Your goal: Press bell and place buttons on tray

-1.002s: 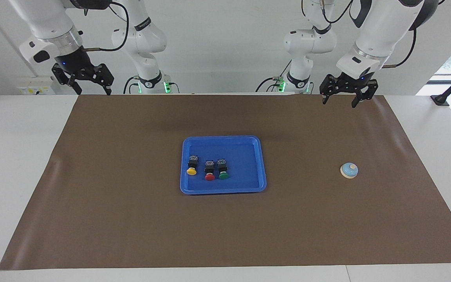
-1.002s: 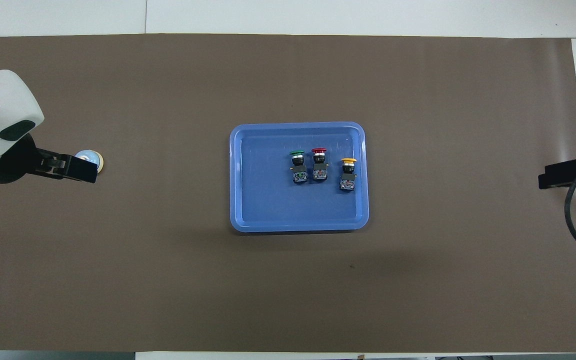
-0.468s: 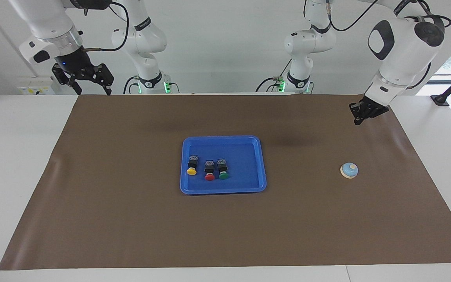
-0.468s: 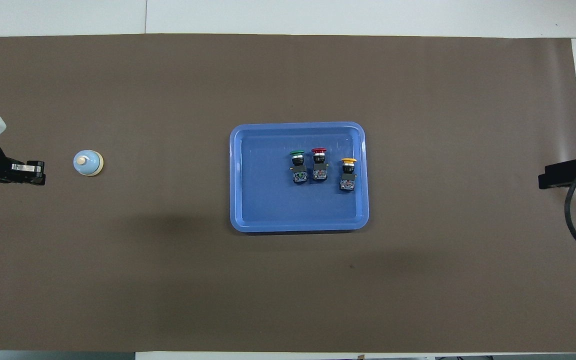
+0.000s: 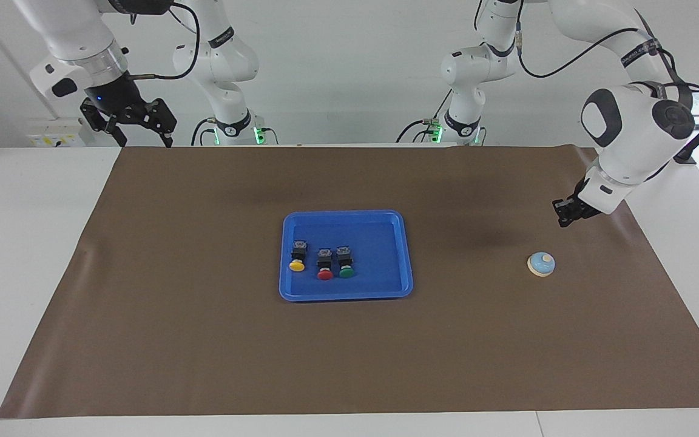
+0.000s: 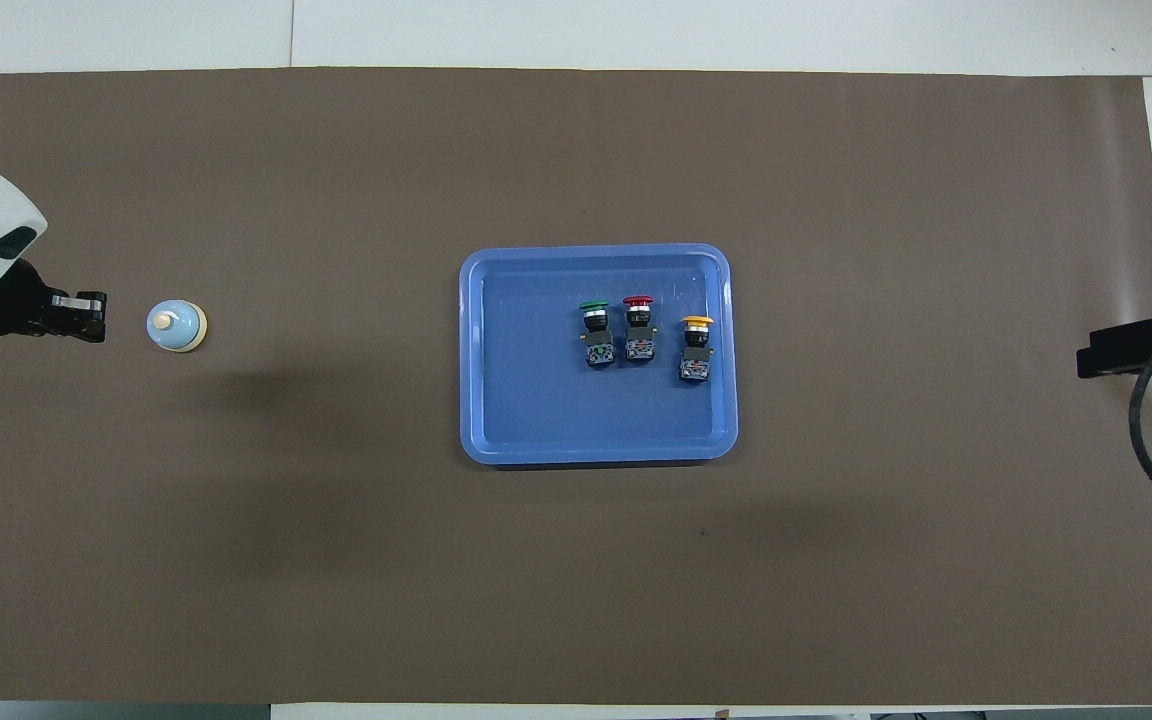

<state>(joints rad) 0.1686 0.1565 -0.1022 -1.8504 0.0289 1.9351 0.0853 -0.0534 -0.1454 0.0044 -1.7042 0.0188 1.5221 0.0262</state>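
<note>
The light-blue bell (image 5: 541, 263) stands on the brown mat toward the left arm's end; it also shows in the overhead view (image 6: 176, 326). The blue tray (image 5: 380, 233) lies mid-table and also shows in the overhead view (image 6: 526, 390). The yellow button (image 5: 297, 256), red button (image 5: 324, 264) and green button (image 5: 345, 262) lie in the tray side by side. My left gripper (image 5: 563, 218) is shut and empty, low over the mat just beside the bell, apart from it. My right gripper (image 5: 146, 142) is open and empty and waits raised over the mat at its own end.
The brown mat (image 5: 204, 340) covers most of the white table. The two arm bases stand at the robots' edge.
My left gripper has come down from high above the bell to beside it, turning and closing its fingers. The right arm, bell, tray and buttons have not moved.
</note>
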